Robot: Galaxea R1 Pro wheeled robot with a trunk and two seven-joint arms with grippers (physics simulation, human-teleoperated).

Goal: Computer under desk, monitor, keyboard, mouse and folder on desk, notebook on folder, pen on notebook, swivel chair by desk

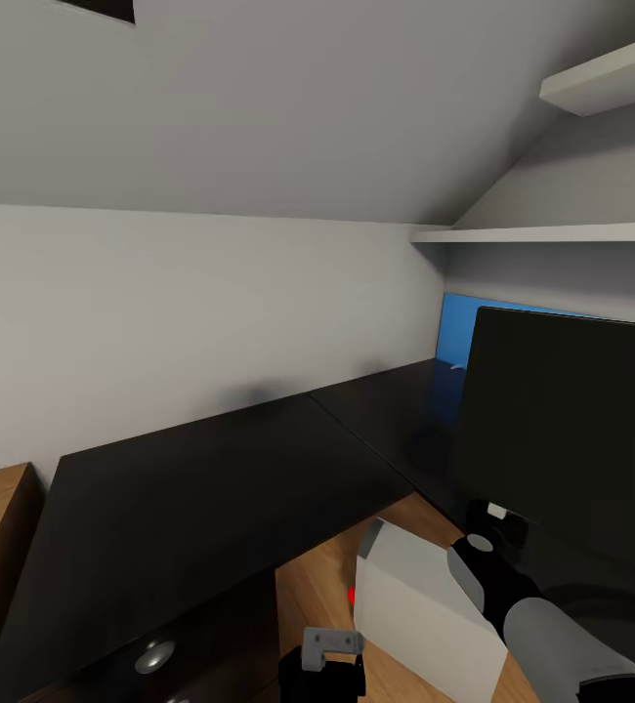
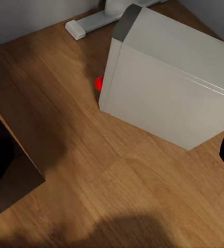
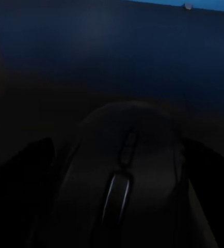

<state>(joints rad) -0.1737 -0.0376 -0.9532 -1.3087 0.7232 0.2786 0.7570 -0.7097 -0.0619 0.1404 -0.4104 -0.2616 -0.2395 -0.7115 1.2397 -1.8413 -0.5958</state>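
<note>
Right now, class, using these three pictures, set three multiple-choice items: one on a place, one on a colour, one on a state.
1. Where does the computer stand?
A. on the wooden floor
B. on the desk
C. on a shelf

2. What colour is the panel behind the monitor?
A. red
B. blue
C. green

3. What lies between the right tool's fingers?
A. a pen
B. nothing
C. the mouse

Key: 1 A, its white case rests on floorboards; 2 B, a blue panel shows past the monitor's edge; 3 C, the right wrist view shows a mouse with its wheel between dark fingers.
</note>
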